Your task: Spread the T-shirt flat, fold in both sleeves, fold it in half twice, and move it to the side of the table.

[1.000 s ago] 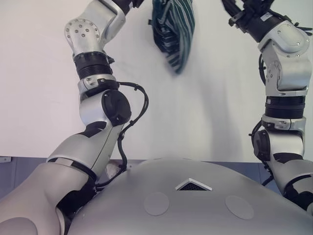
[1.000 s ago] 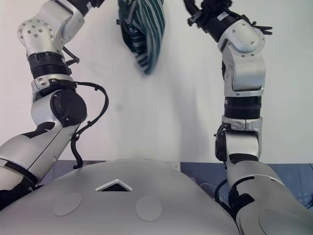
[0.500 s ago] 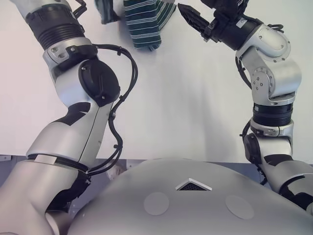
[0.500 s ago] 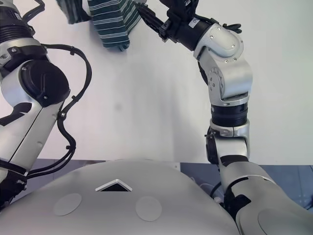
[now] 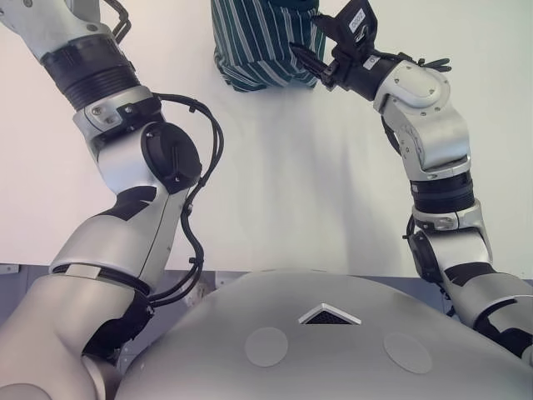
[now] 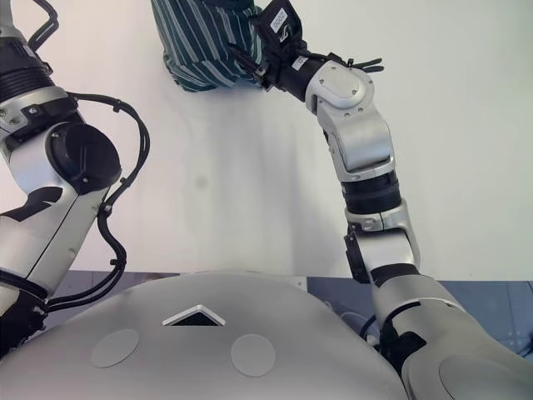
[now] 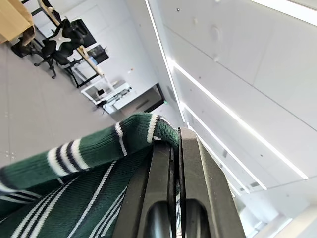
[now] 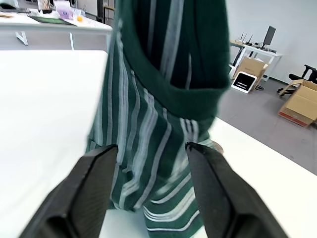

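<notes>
Left hand (image 7: 176, 142): shut tight on a green edge of the T-shirt (image 5: 260, 40), holding it up.
Right hand (image 5: 315, 52): half open, down low near the table, just beside the right side of the hanging cloth. I cannot tell if it touches.
T-shirt: dark green with thin white stripes. It hangs down in a bunch, and its bottom end sits crumpled on the table, at the far middle.
Table (image 5: 291, 183): white, under both arms.
</notes>
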You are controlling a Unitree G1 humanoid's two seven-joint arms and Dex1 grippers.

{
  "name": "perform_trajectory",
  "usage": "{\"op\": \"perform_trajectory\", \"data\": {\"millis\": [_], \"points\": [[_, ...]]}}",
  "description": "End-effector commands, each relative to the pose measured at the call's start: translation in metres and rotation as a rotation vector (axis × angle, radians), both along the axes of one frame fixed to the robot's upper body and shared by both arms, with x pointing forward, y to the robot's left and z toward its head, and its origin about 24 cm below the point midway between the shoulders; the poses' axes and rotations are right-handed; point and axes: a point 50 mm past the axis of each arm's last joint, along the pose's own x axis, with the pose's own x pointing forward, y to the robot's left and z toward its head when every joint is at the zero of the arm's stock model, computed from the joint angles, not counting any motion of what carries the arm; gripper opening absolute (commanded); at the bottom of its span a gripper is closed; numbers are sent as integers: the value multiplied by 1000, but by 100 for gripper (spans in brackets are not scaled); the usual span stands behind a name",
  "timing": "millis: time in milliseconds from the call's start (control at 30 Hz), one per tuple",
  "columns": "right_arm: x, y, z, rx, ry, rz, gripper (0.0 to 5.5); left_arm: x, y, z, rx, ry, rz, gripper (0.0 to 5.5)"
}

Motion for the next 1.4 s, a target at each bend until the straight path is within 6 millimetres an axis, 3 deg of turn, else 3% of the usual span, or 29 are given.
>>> {"op": "perform_trajectory", "data": {"millis": [33,300,500,733,767,867,1033,1133,1200,1400], "points": [[4,-7,7,0,-22,-16,256,-1,-5,2,-11,-5,-7,0],[15,-5,-7,15,26,-39,256,-1,-2,1,-31,0,-7,0],[16,9,1,79,3,17,143,0,-5,-2,-28,14,-4,0],[11,-4,-6,61,45,3,3,0,-3,-2,-24,16,21,0],[13,-9,-2,67,34,-15,3,1,-1,-3,-10,14,30,0],[30,-32,29,98,-54,-96,3,5,7,-3,52,8,53,0],[65,-71,102,85,-245,-192,3,14,16,0,435,-60,-9,0],[83,-74,138,17,-338,-175,3,31,14,0,686,-75,-21,0],[96,-71,160,-41,-397,-168,3,46,13,7,760,-72,25,0],[120,-63,198,-236,-504,-327,3,68,5,35,684,-61,284,0]]}}
